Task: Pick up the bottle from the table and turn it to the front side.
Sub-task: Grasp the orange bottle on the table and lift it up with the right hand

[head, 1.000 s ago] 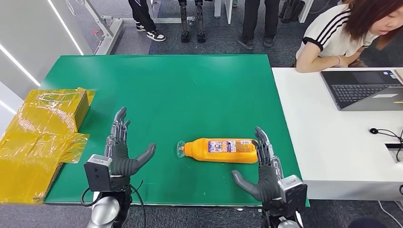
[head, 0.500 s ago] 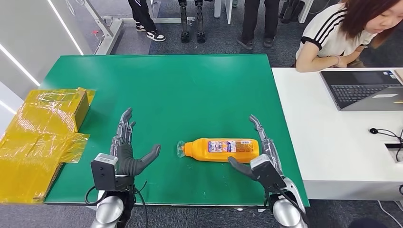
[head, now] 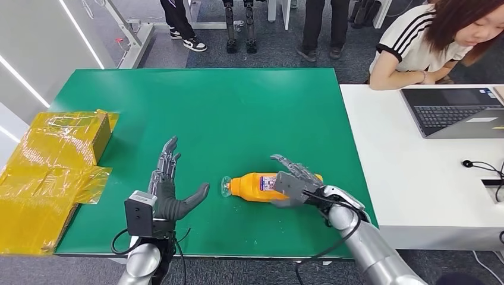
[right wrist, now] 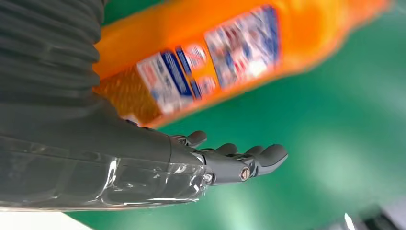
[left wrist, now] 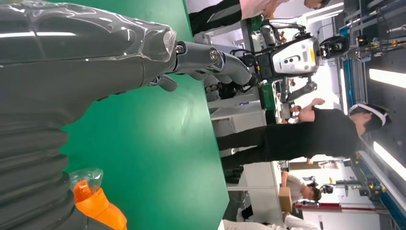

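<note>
An orange bottle (head: 252,185) lies on its side on the green table (head: 238,113), its clear cap (head: 226,186) pointing to my left. My right hand (head: 294,178) reaches over the bottle's base end with fingers spread above it, not closed around it. The right wrist view shows the labelled bottle (right wrist: 230,57) beside the palm and the fingers (right wrist: 244,163) stretched out straight. My left hand (head: 169,190) is open above the table left of the cap, palm facing the bottle, a short gap between them. The left wrist view catches the cap (left wrist: 88,179) beside the left hand (left wrist: 72,72).
A yellow taped box (head: 53,160) sits at the table's left edge. A white table (head: 416,172) with a laptop (head: 457,110) adjoins on the right, where a person (head: 428,41) sits. Others stand beyond the far edge. The table's front edge is close behind both hands.
My right hand turned and swung left from beside the bottle's base to over it. My left hand moved right, closer to the cap. The bottle stayed put.
</note>
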Motion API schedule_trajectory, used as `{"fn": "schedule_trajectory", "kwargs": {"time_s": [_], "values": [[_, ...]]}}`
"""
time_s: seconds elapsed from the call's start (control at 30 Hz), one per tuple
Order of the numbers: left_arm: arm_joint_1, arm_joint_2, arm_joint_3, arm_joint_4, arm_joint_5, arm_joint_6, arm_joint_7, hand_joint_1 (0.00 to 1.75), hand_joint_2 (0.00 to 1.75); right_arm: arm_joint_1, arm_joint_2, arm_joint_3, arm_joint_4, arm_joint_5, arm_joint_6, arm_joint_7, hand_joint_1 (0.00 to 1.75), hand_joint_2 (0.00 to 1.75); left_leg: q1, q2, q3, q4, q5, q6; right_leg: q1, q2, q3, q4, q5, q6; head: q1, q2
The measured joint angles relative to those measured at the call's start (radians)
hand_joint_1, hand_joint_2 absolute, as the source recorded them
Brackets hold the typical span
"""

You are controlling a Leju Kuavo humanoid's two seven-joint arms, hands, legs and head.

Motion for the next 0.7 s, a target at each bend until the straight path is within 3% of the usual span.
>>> {"fn": "schedule_trajectory", "kwargs": {"time_s": [0.17, 0.37, 0.6, 0.7], "values": [[-0.022, 0.003, -0.006, 0.028, 0.021, -0.015, 0.001, 0.00, 1.75, -0.134, -0.004, 0.126, 0.151, 0.054, 0.088, 0.018, 0.00, 1.75, 0.000, 0.000, 0.002, 0.000, 0.000, 0.000, 0.000, 0.000, 0.001, 0.000, 0.000, 0.000, 0.000, 0.000], [-0.047, 0.003, -0.006, 0.048, 0.099, -0.081, 0.039, 0.00, 1.75, -0.296, -0.006, 0.279, 0.277, 0.092, 0.282, 0.057, 0.00, 1.75, 0.000, 0.000, 0.002, 0.000, 0.001, 0.001, 0.000, 0.000, 0.003, 0.000, 0.001, 0.000, 0.000, 0.000], [-0.050, 0.003, -0.006, 0.053, 0.118, -0.102, 0.048, 0.00, 1.75, -0.338, -0.013, 0.337, 0.303, 0.091, 0.321, 0.076, 0.00, 1.75, 0.000, 0.000, 0.002, 0.001, 0.001, 0.002, 0.000, 0.000, 0.003, 0.000, 0.001, 0.000, 0.000, 0.000], [-0.049, 0.003, -0.003, 0.057, 0.152, -0.135, 0.055, 0.00, 1.75, -0.425, -0.041, 0.463, 0.323, 0.063, 0.378, 0.115, 0.00, 1.75, 0.000, 0.000, 0.002, 0.001, 0.001, 0.002, 0.000, 0.000, 0.002, 0.000, 0.001, 0.000, 0.000, 0.000]]}}
